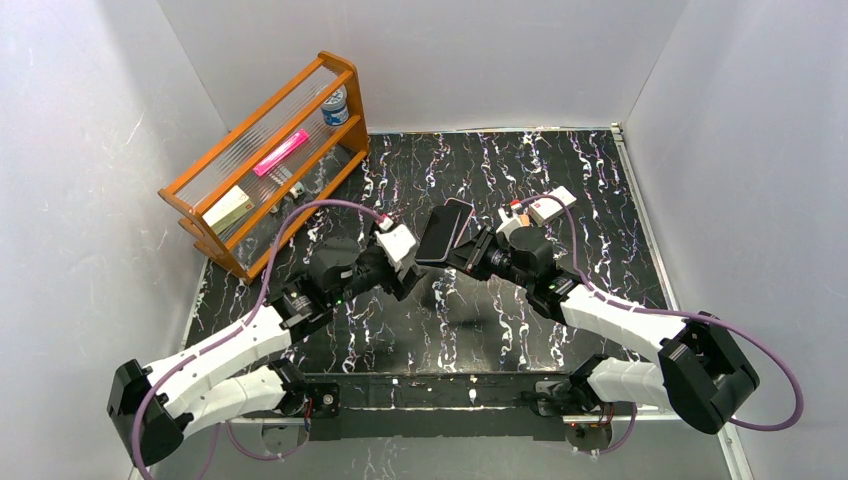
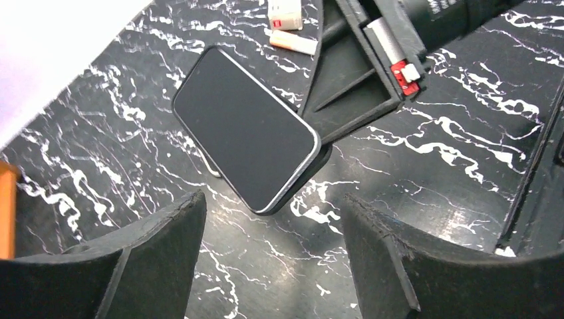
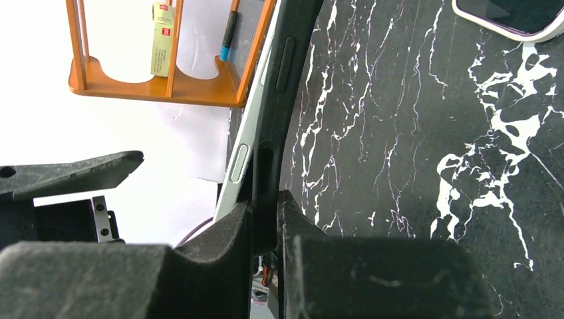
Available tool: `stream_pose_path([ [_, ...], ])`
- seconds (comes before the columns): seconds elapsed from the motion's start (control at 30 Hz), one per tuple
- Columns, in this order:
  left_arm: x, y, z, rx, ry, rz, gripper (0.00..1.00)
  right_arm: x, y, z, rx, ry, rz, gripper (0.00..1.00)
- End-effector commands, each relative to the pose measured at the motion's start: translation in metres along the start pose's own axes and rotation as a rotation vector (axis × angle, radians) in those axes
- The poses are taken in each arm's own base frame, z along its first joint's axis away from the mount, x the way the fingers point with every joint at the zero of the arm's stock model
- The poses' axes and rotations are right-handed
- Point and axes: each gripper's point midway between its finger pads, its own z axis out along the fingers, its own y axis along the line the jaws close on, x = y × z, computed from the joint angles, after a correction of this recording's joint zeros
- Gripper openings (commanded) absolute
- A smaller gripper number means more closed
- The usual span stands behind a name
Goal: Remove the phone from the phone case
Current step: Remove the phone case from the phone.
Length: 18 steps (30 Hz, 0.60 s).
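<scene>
Phone (image 2: 243,129) glossy glass; table (image 2: 432,153) polished marble-look; rack (image 3: 153,86) varnished wood.

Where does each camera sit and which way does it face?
Top external: above and behind the bases, looking down on the table; both arms show.
Left wrist: on the left arm, looking down at the phone past the open left gripper.
Right wrist: on the right arm, sighting along the phone toward the shelf; right gripper clamps it.
All three show the phone.

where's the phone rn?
Top view, centre of the table: the phone is held off the surface by the right hand, with the open left hand just left of it.
</scene>
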Motion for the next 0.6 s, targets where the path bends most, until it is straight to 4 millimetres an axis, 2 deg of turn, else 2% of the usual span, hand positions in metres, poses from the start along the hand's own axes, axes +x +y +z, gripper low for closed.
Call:
stream_pose_path([
  [0.0,-0.022,0.008,0.000,-0.056,-0.118,0.185,0.70,-0.022,0.062,-0.008,-0.183,-0.058,-0.002,0.01],
  [0.33,-0.012,0.001,0.014,-0.077,-0.121,0.382,0.64,-0.017,0.067,-0.011,-0.221,-0.032,0.005,0.01],
  [0.57,-0.012,0.001,0.021,-0.095,-0.131,0.404,0.60,-0.015,0.068,-0.011,-0.225,-0.020,0.002,0.01],
])
